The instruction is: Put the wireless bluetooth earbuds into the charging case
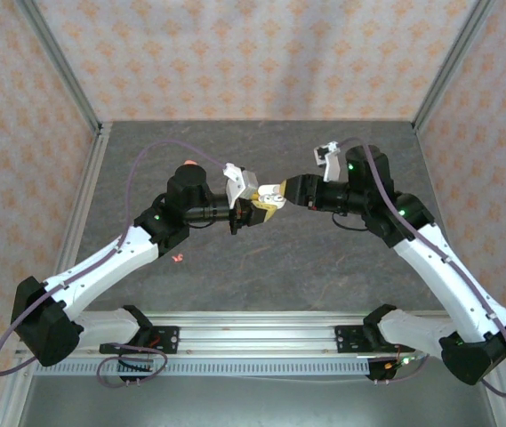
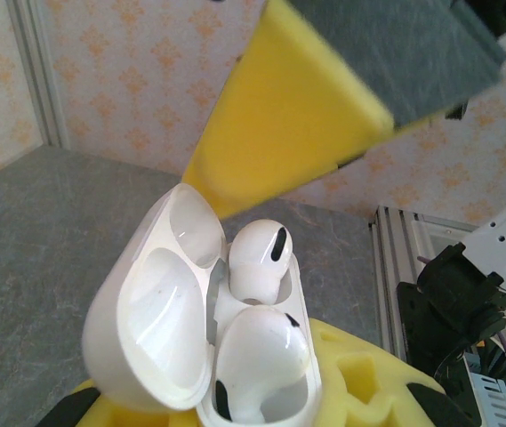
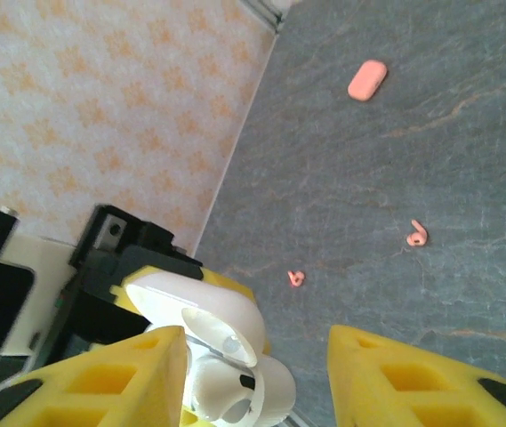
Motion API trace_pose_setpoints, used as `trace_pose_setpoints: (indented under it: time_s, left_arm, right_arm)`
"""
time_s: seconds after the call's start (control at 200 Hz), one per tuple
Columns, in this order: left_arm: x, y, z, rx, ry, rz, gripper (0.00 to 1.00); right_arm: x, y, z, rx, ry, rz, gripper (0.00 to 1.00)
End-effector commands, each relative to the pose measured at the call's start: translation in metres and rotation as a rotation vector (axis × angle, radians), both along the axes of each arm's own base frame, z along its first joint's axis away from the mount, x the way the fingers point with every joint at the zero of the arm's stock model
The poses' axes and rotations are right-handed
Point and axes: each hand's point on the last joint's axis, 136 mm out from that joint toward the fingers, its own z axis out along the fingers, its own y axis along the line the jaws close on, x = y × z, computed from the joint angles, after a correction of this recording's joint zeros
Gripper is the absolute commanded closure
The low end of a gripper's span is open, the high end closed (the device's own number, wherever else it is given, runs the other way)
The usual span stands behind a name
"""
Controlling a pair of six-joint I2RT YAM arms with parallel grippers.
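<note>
**Above mid-worktop: white case held open between the two arms**

At the centre of the grey worktop (image 1: 324, 267), seen from overhead, the two arms meet nose to nose. The left gripper (image 1: 260, 212) is clamped on the white charging case (image 2: 261, 391). In its wrist view the base of the case sits down between its yellow fingers (image 2: 364, 378). The lid (image 2: 150, 307) is swung open toward 9 o'clock.

Two earbuds rest in the case. The upper white earbud (image 2: 257, 258) stands in the well at 12 o'clock, its rounded head proud of the rim. The lower white earbud (image 2: 261, 351) lies in the well at 6 o'clock, leaning a little. Whether either is pushed fully home cannot be told.

The right gripper (image 1: 281, 191) comes in from 3 o'clock with its jaws apart. In its own wrist view the case lies against the finger on the 9 o'clock side, and bare worktop shows between the case and the other finger (image 3: 430, 382). One of its yellow fingers looms, blurred, just above the open case in the left wrist view.

Down on the worktop, apart from the grippers, lie the first coral-pink earbud (image 3: 295, 278) and the second coral-pink earbud (image 3: 417, 236), near each other. The closed pink case (image 3: 367, 79) sits well beyond them toward 1 o'clock in the right wrist view. In the overhead view it lies at 10 o'clock from the grippers, partly behind the left arm.
</note>
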Motion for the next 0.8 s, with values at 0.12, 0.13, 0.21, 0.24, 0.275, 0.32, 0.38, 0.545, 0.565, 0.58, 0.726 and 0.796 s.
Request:
trace_pose_setpoints:
  time_s: [0.12, 0.13, 0.21, 0.24, 0.275, 0.32, 0.38, 0.545, 0.565, 0.58, 0.726, 0.796]
  left_arm:
    - [-0.008, -0.003, 0.026, -0.047, -0.077, -0.044, 1.00]
    - [-0.009, -0.003, 0.026, -0.047, -0.076, -0.045, 1.00]
    - [-0.010, -0.002, 0.028, -0.051, -0.081, -0.049, 1.00]
    - [-0.011, -0.002, 0.029, -0.053, -0.083, -0.052, 1.00]
    - [-0.012, -0.002, 0.030, -0.055, -0.085, -0.056, 1.00]
    - [-0.013, -0.002, 0.031, -0.058, -0.086, -0.060, 1.00]
    - [-0.015, -0.002, 0.032, -0.062, -0.085, -0.070, 1.00]
    - [-0.017, -0.003, 0.036, -0.077, -0.090, -0.087, 1.00]
    - [-0.017, -0.003, 0.036, -0.077, -0.088, -0.089, 1.00]
    - [-0.018, -0.003, 0.037, -0.079, -0.088, -0.090, 1.00]
    - [-0.019, -0.005, 0.037, -0.079, -0.082, -0.104, 1.00]
    - [-0.018, -0.005, 0.037, -0.077, -0.079, -0.102, 1.00]
  right_arm:
    - [0.012, -0.016, 0.021, 0.089, -0.016, -0.092, 0.60]
    - [0.013, -0.016, 0.020, 0.086, -0.011, -0.098, 0.60]
    - [0.018, -0.018, 0.007, 0.063, 0.037, -0.115, 0.65]
    - [0.019, -0.017, 0.002, 0.058, 0.055, -0.111, 0.66]
    - [0.020, -0.015, -0.003, 0.057, 0.076, -0.104, 0.67]
    - [0.020, -0.012, -0.007, 0.066, 0.098, -0.087, 0.68]
    - [0.020, -0.006, -0.011, 0.085, 0.123, -0.064, 0.68]
    - [0.023, 0.002, -0.010, 0.141, 0.130, -0.022, 0.69]
    - [0.024, 0.002, -0.010, 0.147, 0.130, -0.019, 0.69]
    - [0.024, 0.003, -0.010, 0.150, 0.131, -0.015, 0.69]
    - [0.025, 0.015, -0.007, 0.200, 0.150, 0.055, 0.69]
    - [0.023, 0.021, -0.003, 0.234, 0.158, 0.097, 0.69]
